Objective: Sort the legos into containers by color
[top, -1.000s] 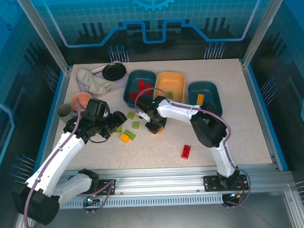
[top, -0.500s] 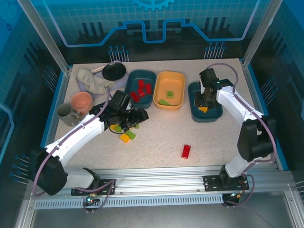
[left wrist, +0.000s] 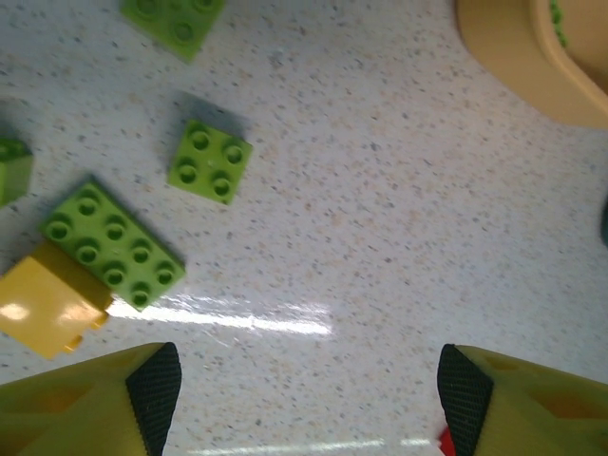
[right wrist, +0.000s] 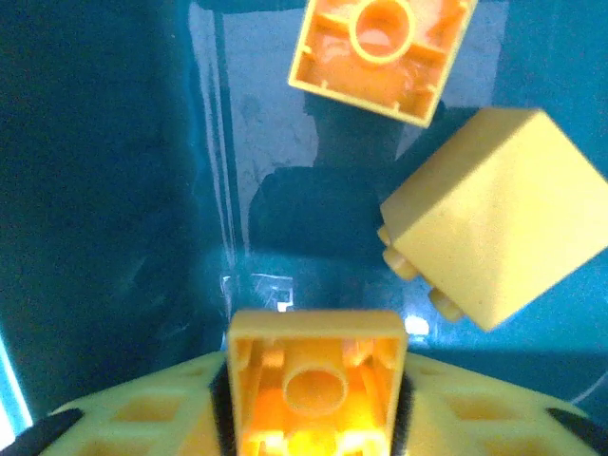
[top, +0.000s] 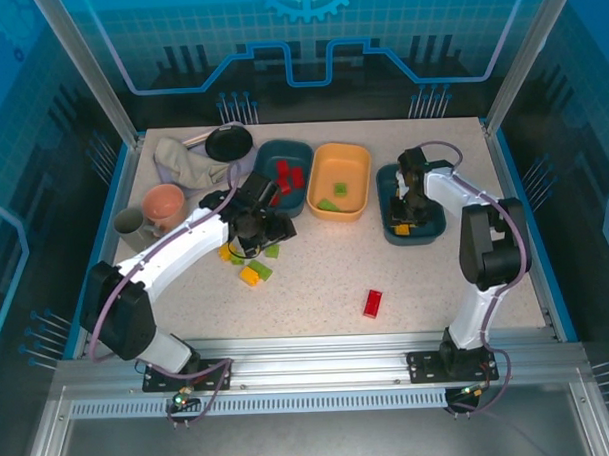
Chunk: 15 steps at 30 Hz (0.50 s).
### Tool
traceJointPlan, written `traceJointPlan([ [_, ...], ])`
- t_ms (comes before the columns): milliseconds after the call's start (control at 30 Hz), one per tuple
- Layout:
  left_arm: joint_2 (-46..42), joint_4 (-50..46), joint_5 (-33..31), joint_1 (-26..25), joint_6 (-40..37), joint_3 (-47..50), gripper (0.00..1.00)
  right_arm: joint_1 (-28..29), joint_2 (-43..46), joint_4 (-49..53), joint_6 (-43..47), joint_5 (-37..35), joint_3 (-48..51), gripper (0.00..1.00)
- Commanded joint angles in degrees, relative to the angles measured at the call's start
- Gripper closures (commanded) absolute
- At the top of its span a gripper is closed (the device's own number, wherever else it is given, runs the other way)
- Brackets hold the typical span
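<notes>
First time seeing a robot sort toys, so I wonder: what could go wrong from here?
The right gripper holds an orange-yellow brick low in the right teal tub, close to two loose yellow bricks; releasing might knock them or leave it tilted. The left gripper hangs open over bare table near a green oblong brick lying against a yellow brick, so it might catch both colours.

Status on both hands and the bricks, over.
Left hand open near green bricks. Right hand shut on yellow brick over teal tub, two yellows inside. Red brick loose.

Right claw (top: pixel 405 216) sits inside right teal tub (top: pixel 431 191).
</notes>
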<state>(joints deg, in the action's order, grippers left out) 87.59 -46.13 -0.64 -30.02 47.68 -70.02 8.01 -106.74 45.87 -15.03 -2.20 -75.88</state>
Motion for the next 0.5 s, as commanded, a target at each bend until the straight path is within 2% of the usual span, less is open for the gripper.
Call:
traceJointPlan([
  [0, 2.64, -3.50, -3.93, 3.01, -4.09, -0.75, 0.25, -0.63, -0.61, 1.06, 0.61, 1.59, -2.24, 0.43],
  [133, 6.29, -0.18, -4.01, 5.70, -8.07, -0.86, 0.23, 0.08, 4.17, 0.33, 0.28, 1.66, -1.60, 0.29],
  [300, 11.04, 4.80, -3.94, 8.56, -11.50, -1.83, 0.23, 3.87, 16.92, -6.27, -0.55, 4.01, 3.61, 0.26],
  [467, 16.24, 8.56, -5.21, 9.27, -21.99, -3.87, 0.26, 10.61, 28.58, -14.64, -2.05, 7.17, 10.88, 0.22],
])
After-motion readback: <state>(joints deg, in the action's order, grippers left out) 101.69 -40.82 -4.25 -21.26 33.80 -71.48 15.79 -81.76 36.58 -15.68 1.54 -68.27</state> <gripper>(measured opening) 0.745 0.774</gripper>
